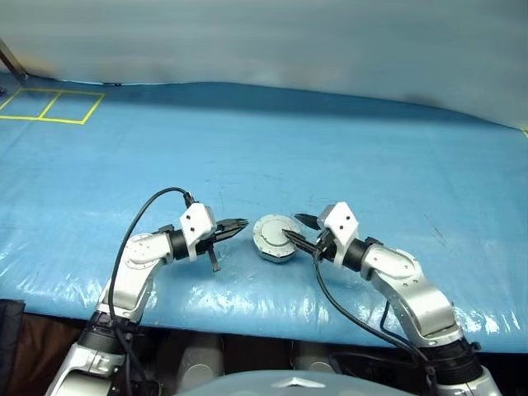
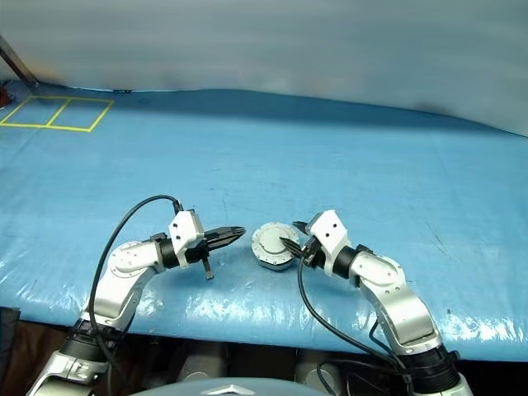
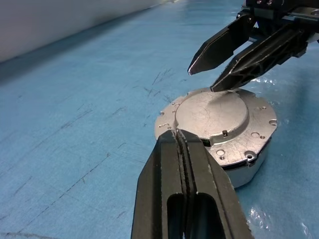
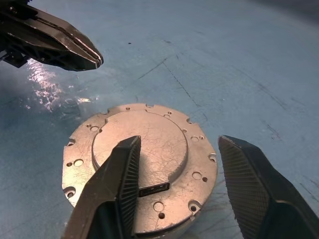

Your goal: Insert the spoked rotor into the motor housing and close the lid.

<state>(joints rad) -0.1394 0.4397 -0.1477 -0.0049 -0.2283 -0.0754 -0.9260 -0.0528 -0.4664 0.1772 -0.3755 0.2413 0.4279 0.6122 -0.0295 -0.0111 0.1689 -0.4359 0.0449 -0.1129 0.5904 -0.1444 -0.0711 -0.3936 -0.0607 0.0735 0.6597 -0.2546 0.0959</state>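
Observation:
The motor housing (image 1: 277,250) stands on the blue table cover, a round silver cup with the lid (image 4: 144,149) lying flat and closed on top. The spoked rotor is hidden. My left gripper (image 1: 239,224) is shut with nothing in it, and its tip points at the housing from just to its left, a little apart. My right gripper (image 4: 179,142) is open over the right part of the lid. One of its fingers (image 3: 234,74) reaches down to the lid's top face while the other hangs out past the lid's edge.
The blue cover (image 1: 330,148) stretches wide around the housing. Yellow tape squares (image 1: 49,106) mark the far left corner. A pale backdrop (image 1: 289,41) rises behind the table, and the front edge (image 1: 272,318) runs just below both arms.

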